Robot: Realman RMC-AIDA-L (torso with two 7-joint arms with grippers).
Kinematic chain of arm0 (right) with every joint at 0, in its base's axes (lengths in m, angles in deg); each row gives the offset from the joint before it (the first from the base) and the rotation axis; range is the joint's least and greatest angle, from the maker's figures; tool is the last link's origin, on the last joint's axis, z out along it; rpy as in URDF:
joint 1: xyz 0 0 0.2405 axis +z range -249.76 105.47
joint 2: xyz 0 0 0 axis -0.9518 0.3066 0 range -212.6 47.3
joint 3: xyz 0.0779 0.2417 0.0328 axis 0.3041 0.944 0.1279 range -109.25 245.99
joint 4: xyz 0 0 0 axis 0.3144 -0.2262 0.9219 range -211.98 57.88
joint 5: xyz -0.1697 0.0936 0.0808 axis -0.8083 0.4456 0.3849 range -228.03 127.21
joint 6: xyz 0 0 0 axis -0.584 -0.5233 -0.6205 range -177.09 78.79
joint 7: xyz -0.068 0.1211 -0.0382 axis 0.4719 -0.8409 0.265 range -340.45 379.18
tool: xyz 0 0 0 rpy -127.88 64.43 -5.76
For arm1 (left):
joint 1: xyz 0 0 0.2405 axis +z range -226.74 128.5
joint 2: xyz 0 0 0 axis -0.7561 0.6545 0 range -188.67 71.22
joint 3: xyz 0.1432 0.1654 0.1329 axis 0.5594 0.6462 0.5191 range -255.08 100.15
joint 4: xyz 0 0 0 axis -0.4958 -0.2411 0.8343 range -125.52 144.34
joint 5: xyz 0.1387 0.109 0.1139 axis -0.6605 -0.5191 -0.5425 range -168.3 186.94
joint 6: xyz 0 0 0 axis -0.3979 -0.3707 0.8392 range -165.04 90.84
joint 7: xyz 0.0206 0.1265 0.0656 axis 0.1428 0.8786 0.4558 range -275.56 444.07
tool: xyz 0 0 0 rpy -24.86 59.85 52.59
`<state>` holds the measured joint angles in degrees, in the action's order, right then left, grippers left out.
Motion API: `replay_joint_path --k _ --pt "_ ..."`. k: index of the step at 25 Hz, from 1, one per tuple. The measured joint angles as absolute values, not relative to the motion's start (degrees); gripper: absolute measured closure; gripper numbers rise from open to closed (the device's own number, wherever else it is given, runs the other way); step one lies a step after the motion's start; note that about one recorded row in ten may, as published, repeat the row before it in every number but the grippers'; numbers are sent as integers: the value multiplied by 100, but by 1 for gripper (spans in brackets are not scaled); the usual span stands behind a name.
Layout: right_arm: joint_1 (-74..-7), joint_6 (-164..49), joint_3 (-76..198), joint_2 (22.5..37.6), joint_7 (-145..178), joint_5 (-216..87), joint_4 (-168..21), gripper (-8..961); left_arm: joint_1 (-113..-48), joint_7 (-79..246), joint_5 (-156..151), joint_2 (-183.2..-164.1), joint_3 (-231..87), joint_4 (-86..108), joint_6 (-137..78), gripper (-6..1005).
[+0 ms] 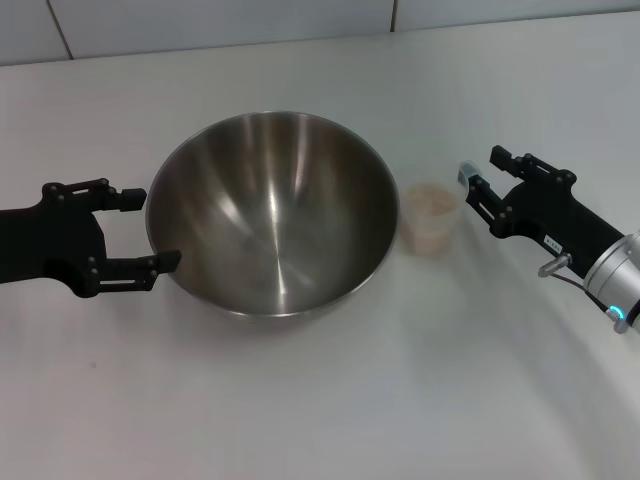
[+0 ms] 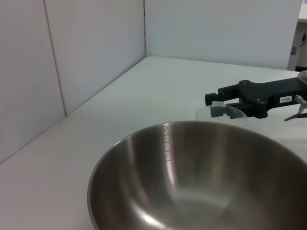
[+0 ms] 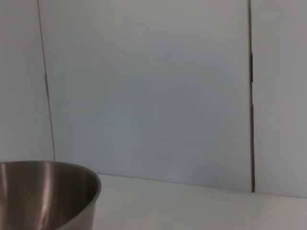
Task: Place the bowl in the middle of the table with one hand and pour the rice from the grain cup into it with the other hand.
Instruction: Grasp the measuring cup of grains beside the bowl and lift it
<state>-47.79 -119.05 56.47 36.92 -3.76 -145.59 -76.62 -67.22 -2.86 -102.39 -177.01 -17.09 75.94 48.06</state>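
just right of the bowl [image 1: 270, 212] stands the grain cup [image 1: 431, 217], holding rice [image 1: 432, 203]; right gripper [image 1: 482, 182] closing beside it, nearer than the open left gripper [image 1: 148, 230] at the bowl's rim.

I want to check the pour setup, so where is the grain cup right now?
In the head view the grain cup stands upright on the table, right of the bowl, between its rim and the closing right gripper.

Empty steel bowl [image 1: 270, 215] beside rice-filled grain cup [image 1: 431, 218].
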Motion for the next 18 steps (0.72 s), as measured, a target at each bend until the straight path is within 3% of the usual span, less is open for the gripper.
replay_joint_path --k 9,14,18 --pt "-4820 -12040 5651 3696 -323 -14549 -7677 593 -6723 -284 -10239 -17703 -1710 7594 4823 170" --pt "-4827 -12056 5651 3690 -322 -14545 -7675 815 -6723 -284 -10239 -17703 -1655 7594 4825 170" --pt "-4913 -12412 5807 3688 -207 -14538 -7674 895 -6717 -284 -10239 -17702 -1650 7594 4825 170"
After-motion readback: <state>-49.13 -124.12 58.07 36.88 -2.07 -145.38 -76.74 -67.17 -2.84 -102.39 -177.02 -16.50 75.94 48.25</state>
